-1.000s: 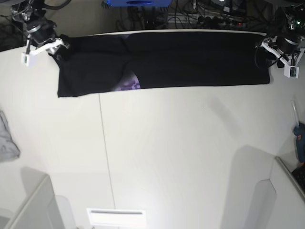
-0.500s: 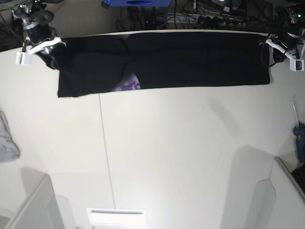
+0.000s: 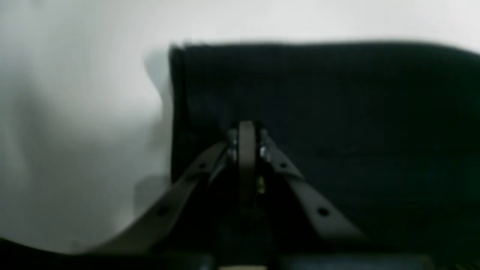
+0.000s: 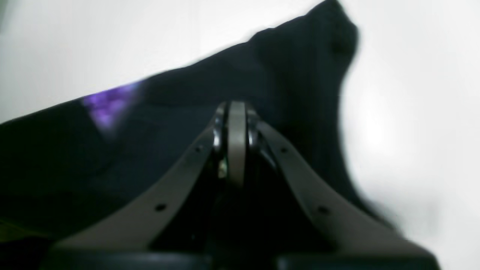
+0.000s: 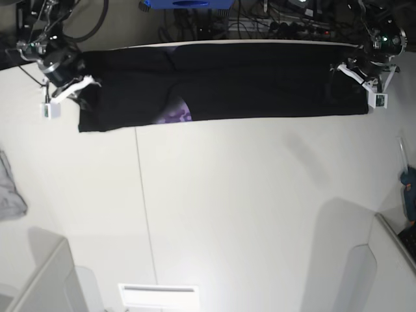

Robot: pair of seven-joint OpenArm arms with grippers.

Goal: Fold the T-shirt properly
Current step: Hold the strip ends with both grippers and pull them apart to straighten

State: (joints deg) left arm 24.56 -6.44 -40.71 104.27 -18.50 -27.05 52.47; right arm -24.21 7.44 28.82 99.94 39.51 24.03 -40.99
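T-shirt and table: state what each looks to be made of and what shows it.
T-shirt: soft knit cloth, matte black. It lies limp in a long folded band with creases, and a purple print patch shows at one fold. The fibre cannot be told.

Table: a hard, smooth white surface, probably laminate or painted board. It has a faint sheen, a bright glare near the front edge and a straight seam line.
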